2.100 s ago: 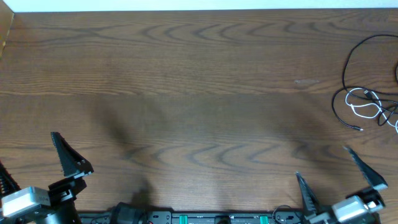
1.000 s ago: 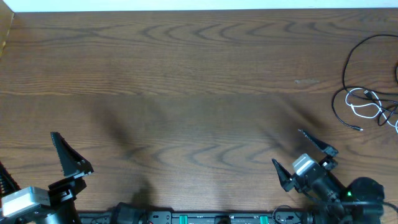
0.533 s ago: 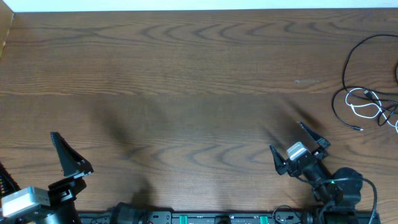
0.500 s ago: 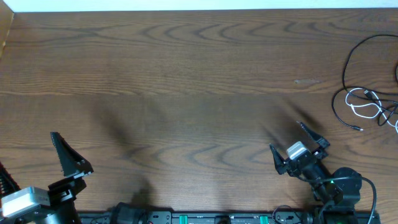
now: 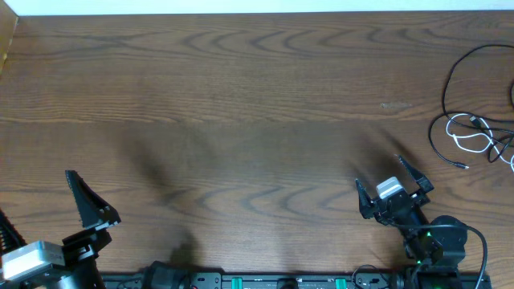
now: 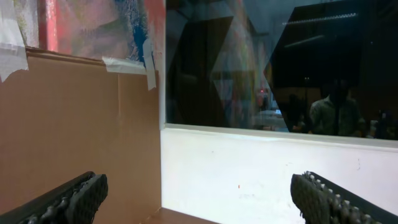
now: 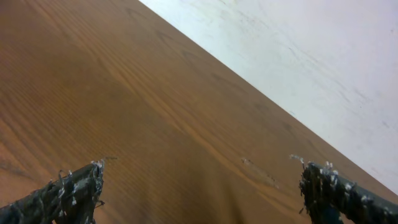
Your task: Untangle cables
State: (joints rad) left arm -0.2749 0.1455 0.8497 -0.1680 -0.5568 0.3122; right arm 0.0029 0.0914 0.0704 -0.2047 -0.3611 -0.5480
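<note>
A long thin black cable (image 5: 446,88) loops at the table's far right edge, tangled with a shorter white cable (image 5: 470,138) with small plug ends. My right gripper (image 5: 389,186) is open and empty low at the front right, well short of the cables; its wrist view shows both fingertips (image 7: 199,186) over bare wood, no cable in sight. My left gripper (image 5: 80,197) is at the front left corner, far from the cables; its wrist view shows both fingers wide apart (image 6: 199,196), empty, facing a wall.
The wooden table (image 5: 241,104) ends at a white wall along the back. A cardboard panel (image 6: 74,130) stands at the left edge. Arm bases and a black rail (image 5: 265,281) run along the front edge.
My right arm has swung down from the front right corner and turned, with its gripper now pointing toward the back right. The left arm and the cables have not moved.
</note>
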